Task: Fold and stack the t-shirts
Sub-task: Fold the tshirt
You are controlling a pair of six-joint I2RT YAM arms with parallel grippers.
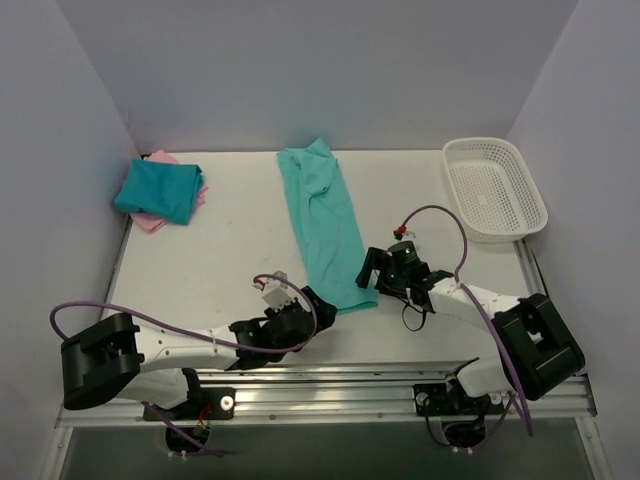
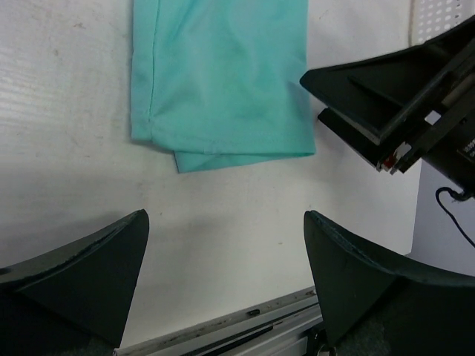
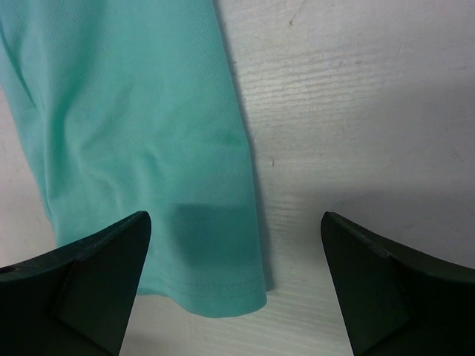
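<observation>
A light teal-green t-shirt [image 1: 325, 225] lies folded into a long narrow strip down the middle of the table. Its near hem [image 3: 215, 285] sits between the fingers of my right gripper [image 3: 236, 215], which hovers open over its right corner [image 1: 372, 278]. My left gripper [image 1: 318, 312] is open just short of the same hem. In the left wrist view the hem [image 2: 223, 81] lies ahead of the gripper [image 2: 224, 215], with bare table between the fingers. A folded darker teal-blue t-shirt [image 1: 158, 190] rests on a pink t-shirt [image 1: 150, 222] at the far left.
A white mesh basket [image 1: 495, 185] stands at the far right. The right gripper's black body [image 2: 393, 96] shows close by in the left wrist view. The metal rail [image 1: 330, 385] runs along the table's near edge. Pale walls close in the sides and the back.
</observation>
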